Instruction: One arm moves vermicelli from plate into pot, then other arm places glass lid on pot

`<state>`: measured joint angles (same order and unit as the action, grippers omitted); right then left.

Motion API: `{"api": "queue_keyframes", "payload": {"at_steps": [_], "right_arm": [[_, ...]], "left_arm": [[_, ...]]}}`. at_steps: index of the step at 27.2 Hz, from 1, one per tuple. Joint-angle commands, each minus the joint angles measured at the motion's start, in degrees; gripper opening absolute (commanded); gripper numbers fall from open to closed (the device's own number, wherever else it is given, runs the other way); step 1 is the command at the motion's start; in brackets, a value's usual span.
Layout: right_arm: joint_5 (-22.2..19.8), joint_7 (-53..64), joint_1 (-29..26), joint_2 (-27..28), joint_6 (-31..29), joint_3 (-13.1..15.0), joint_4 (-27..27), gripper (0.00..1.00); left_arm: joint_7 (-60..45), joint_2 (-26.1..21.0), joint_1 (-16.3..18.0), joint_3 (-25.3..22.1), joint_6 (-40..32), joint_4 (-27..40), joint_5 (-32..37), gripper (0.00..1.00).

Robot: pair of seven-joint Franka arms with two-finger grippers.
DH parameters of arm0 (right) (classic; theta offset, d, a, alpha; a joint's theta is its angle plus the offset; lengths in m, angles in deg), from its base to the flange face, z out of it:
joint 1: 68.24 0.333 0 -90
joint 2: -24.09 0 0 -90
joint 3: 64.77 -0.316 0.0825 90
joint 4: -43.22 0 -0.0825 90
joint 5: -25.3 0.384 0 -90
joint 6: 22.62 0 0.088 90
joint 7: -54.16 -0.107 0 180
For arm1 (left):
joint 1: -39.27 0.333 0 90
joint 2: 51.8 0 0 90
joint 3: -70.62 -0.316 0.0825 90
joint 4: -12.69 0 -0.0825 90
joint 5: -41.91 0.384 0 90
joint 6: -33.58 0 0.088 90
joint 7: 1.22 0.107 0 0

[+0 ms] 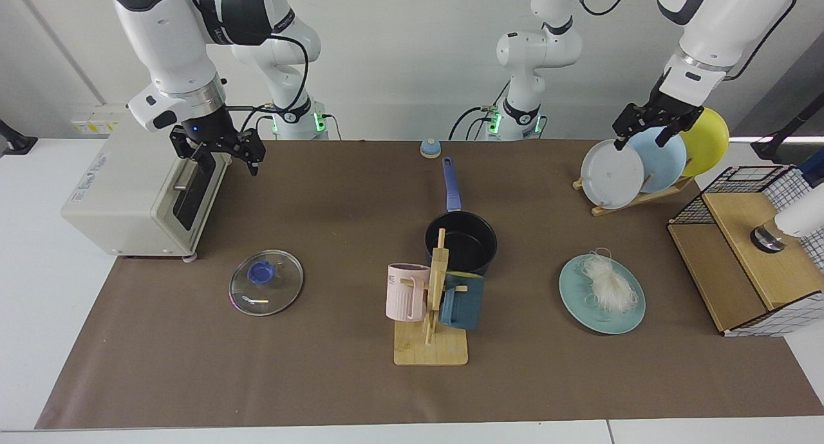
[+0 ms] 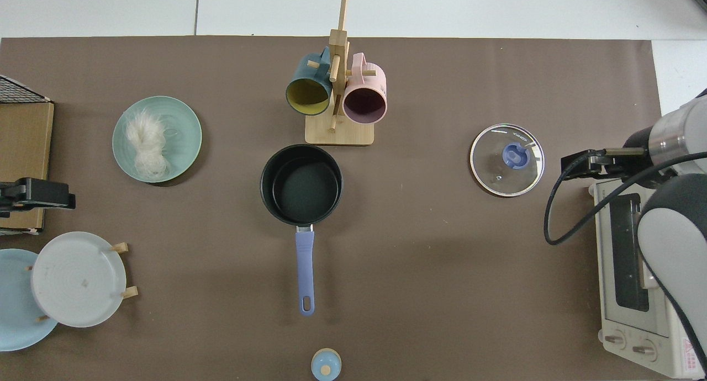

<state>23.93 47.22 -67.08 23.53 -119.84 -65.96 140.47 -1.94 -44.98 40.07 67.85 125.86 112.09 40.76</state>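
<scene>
A: Surface?
B: White desk [image 1: 38, 315] under a brown mat [image 1: 309, 379] that takes up most of the frame. Plain white wall behind, two arm bases at the back with green lights.

A: Task items?
B: Teal plate [image 1: 602, 294] lower right in the facing view, vermicelli [image 1: 608, 283] piled on it. Black pot [image 1: 461, 242] mid-frame, blue handle pointing toward the back, dark inside. Glass lid [image 1: 266, 282] lower left, flat on the mat, blue knob up, well apart from the pot.

A: Hands?
B: Right hand [image 1: 226, 157] upper left, blue light showing, hanging above the mat just in front of the white toaster oven [image 1: 138, 199], fingers spread, holding nothing. Left hand [image 1: 644, 135] upper right, over the plate rack [image 1: 634, 199] with grey, light-blue and yellow plates, fingers apart, holding nothing.

A: Other stuff?
B: Wooden mug tree [image 1: 432, 328] in front of the pot with a pink mug [image 1: 407, 292] and a dark teal mug [image 1: 462, 301]. Small blue knob-like object [image 1: 430, 148] at the back edge. Wire basket with wooden box [image 1: 747, 264] far right.

A: Any text?
B: Printing on the toaster's top and a mark on the lid glass, both too small to read. Letters on the pink mug are partly hidden.
</scene>
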Motion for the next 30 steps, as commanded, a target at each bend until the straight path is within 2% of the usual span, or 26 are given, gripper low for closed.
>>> {"api": "queue_keyframes", "payload": {"at_steps": [1, 18, 22, 27, 30], "right_arm": [[1.0, 2.5, -0.9, 0.0, -1.1, -0.2, 0.1, 0.99], [1.3, 2.5, -0.9, 0.3, -1.2, -0.2, 0.0, 0.99], [1.1, 2.0, -0.5, 0.9, -1.2, -0.2, -0.1, 0.99], [0.8, 1.9, -0.6, 5.2, -1.1, -0.2, -4.2, 0.98], [0.8, 1.8, -0.4, 9.5, -1.2, -0.2, -8.2, 0.98]], "left_arm": [[0.7, 1.1, 0.1, 0.2, -0.3, 1.2, 0.7, 1.0], [0.6, 0.8, 0.4, 0.2, 0.4, 1.2, 0.6, 1.0], [1.2, 0.2, 0.6, 0.1, 3.7, 1.1, 0.8, 1.0], [1.8, -2.9, 1.7, -0.4, 9.2, -1.2, 0.9, 1.0], [1.4, -7.7, 2.4, -0.4, 9.6, -4.6, 0.8, 1.0]]}}
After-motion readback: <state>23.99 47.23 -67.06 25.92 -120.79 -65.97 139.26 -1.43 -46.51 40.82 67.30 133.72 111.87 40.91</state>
